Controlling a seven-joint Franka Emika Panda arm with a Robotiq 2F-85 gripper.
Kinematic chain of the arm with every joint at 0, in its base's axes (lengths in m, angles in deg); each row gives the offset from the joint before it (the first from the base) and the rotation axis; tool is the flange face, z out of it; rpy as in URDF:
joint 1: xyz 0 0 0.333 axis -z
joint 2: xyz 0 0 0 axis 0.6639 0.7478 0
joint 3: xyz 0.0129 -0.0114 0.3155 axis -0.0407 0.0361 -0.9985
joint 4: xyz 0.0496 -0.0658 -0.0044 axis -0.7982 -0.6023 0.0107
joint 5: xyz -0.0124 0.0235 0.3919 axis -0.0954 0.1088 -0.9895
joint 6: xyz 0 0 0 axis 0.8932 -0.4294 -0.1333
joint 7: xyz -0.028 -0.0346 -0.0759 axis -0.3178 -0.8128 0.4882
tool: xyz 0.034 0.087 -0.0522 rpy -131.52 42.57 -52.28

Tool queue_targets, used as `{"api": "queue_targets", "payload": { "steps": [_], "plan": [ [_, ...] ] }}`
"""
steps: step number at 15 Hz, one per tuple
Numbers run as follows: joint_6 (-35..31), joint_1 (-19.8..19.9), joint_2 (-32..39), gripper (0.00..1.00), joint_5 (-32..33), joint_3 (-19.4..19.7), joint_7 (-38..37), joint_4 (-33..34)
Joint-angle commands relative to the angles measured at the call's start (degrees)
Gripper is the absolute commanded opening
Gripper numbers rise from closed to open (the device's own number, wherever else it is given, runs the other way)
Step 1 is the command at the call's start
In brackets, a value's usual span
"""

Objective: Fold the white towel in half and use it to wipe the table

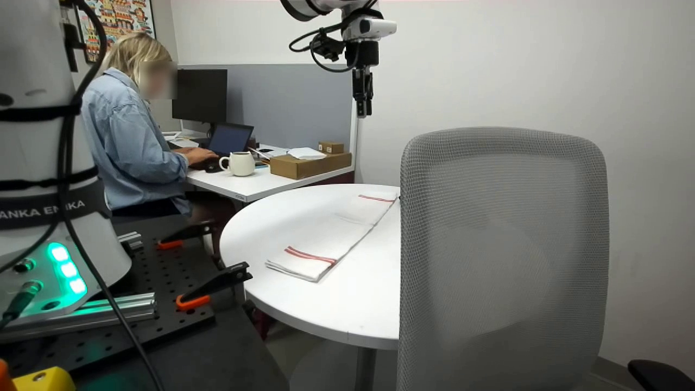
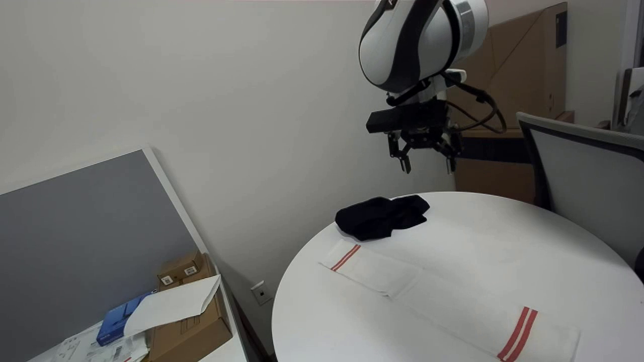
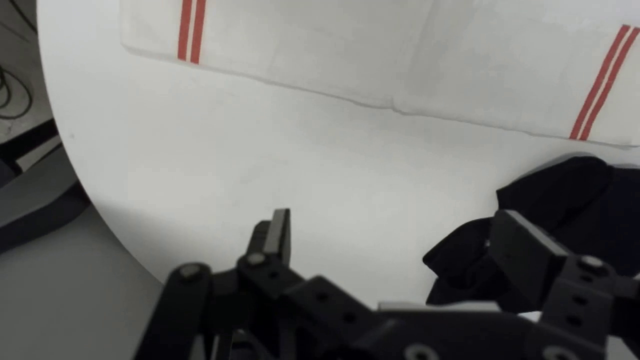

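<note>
On the round table (image 3: 175, 150), the white towel (image 3: 325, 50) spans the top of the wrist view, apart from the gripper (image 3: 394, 215), whose jaws stand spread wide at the bottom.

Flat it lies, the white rectangular cloth towel (image 1: 339, 231), a long strip on the round white table (image 1: 282, 217)! Paired red stripes near each end, a crease across the middle, layers showing at one end.
</note>
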State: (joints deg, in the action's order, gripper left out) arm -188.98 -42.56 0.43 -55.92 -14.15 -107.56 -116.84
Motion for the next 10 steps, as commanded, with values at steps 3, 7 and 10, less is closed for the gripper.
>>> {"api": "queue_targets", "payload": {
  "steps": [3,7,10],
  "plan": [
    [-4.0,0.1,4.1,1.0,-8.0,1.5,3.5,0.4],
    [-6.1,0.9,9.9,1.0,-8.9,3.5,4.3,1.7],
    [-5.9,1.1,16.2,1.0,-8.5,4.9,5.0,5.1]
  ]
}}
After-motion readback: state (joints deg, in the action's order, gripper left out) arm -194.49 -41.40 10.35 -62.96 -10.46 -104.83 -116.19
